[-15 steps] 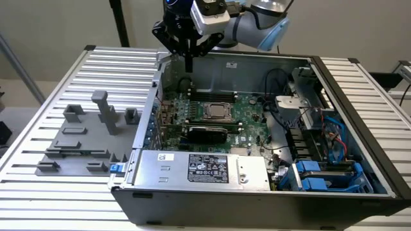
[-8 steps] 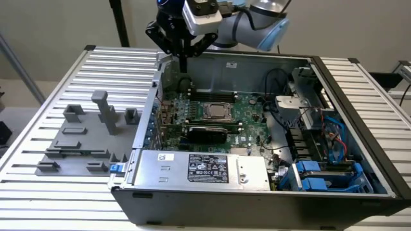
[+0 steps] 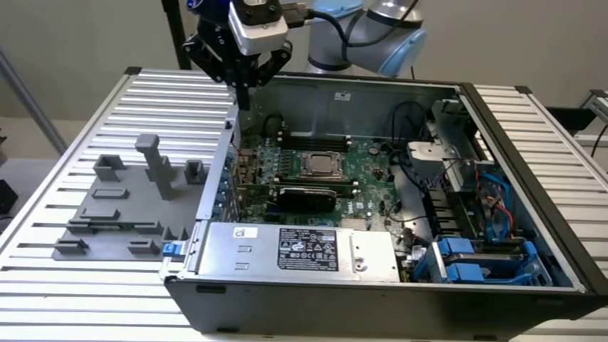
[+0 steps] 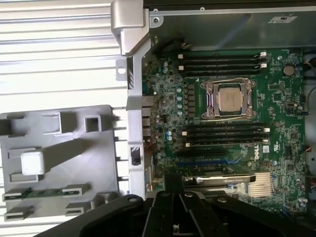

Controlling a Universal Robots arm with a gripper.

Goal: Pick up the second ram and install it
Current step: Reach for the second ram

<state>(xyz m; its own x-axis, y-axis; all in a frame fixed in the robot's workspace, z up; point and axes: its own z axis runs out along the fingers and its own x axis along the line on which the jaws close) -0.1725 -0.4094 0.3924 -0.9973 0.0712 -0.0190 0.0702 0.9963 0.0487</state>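
The second ram (image 4: 42,192) is a thin green stick lying between grey holder blocks on the grey tray (image 4: 98,163), outside the computer case. In the exterior view the ram (image 3: 114,226) sits low on the tray (image 3: 124,206), toward the exterior view's left. My gripper (image 3: 244,100) hangs high above the case's back corner, far from the stick, with its fingers pressed together and nothing seen between them. In the wrist view the gripper (image 4: 174,185) points over the case wall beside the motherboard (image 4: 222,98).
The open case holds black memory slots (image 4: 222,59) on either side of the processor socket (image 4: 229,98). A power supply (image 3: 295,249) fills the near corner and drive bays with blue clips (image 3: 475,260) the right. A tall grey post rises from the tray.
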